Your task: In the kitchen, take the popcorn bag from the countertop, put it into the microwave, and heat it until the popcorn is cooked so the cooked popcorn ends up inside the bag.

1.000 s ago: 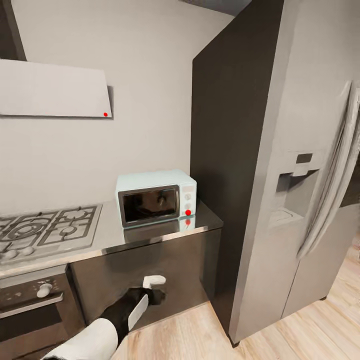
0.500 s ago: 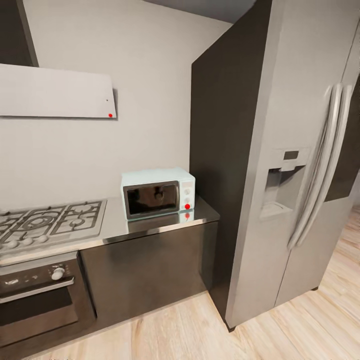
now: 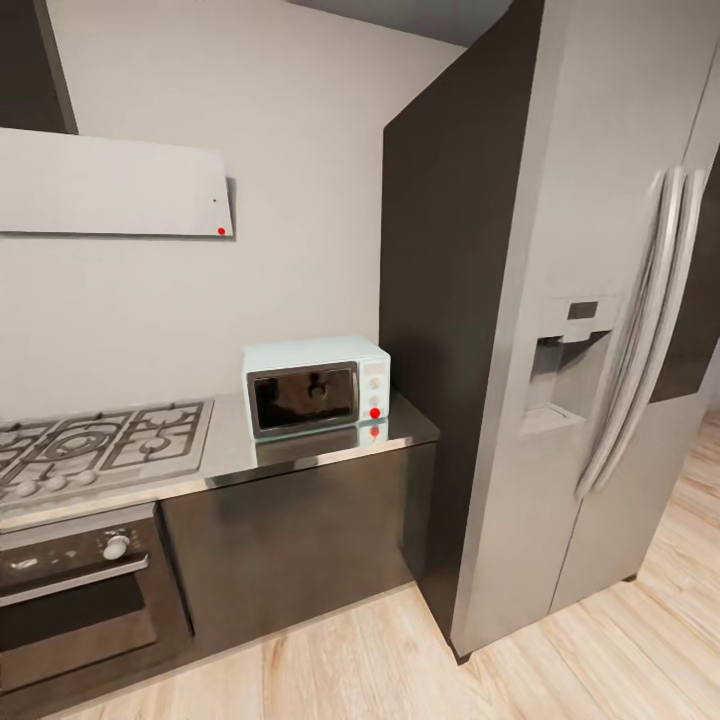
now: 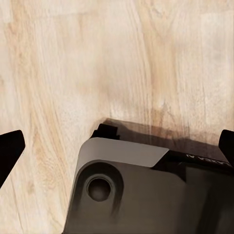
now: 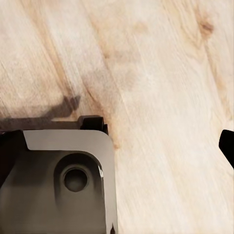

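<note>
The pale mint-blue microwave (image 3: pixel 316 385) stands with its black glass door shut at the right end of the glossy grey countertop (image 3: pixel 310 458), against the wall. Its red button (image 3: pixel 375 412) is at the lower right of its front. The popcorn bag is out of view. My left gripper (image 4: pixel 117 148) points down at the wooden floor, its dark fingertips (image 4: pixel 9 151) far apart at the picture's edges, nothing between them. My right gripper (image 5: pixel 117 146) also hangs open over the floor, with one fingertip (image 5: pixel 227 144) at the edge. A grey part of the robot's base (image 4: pixel 131 190) lies beneath both.
A gas hob (image 3: pixel 100 445) sits in the countertop left of the microwave, with a dark oven (image 3: pixel 80 590) below and a range hood (image 3: pixel 110 185) above. A tall grey fridge (image 3: pixel 600 350) stands right of the counter. Light wood floor (image 3: pixel 400 670) lies in front.
Since one second ago the head view has shifted up and back, and my left arm has dropped out of it. Nothing has moved in the last half second.
</note>
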Robot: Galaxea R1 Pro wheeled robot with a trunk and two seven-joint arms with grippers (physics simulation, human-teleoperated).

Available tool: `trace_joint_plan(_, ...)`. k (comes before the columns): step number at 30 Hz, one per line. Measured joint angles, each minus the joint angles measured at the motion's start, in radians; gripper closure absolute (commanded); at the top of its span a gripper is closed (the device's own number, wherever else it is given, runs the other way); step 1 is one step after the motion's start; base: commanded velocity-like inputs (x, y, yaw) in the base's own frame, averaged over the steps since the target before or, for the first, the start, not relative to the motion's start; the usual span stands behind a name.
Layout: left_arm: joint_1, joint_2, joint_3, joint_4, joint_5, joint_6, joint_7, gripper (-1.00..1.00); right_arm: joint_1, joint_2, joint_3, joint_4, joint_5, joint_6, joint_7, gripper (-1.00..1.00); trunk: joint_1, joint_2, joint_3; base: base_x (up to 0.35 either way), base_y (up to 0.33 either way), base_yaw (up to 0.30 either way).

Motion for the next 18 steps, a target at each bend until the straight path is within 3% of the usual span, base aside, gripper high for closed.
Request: trace_joint_plan(18, 0.000, 0.005, 0.001, 0.000, 0.002, 0.000, 0.000, -1.00, 0.000, 0.001, 0.000, 0.000, 0.000, -0.003, 0.000, -1.00, 0.000, 0.000, 0.000, 0.000, 0.000, 0.264)
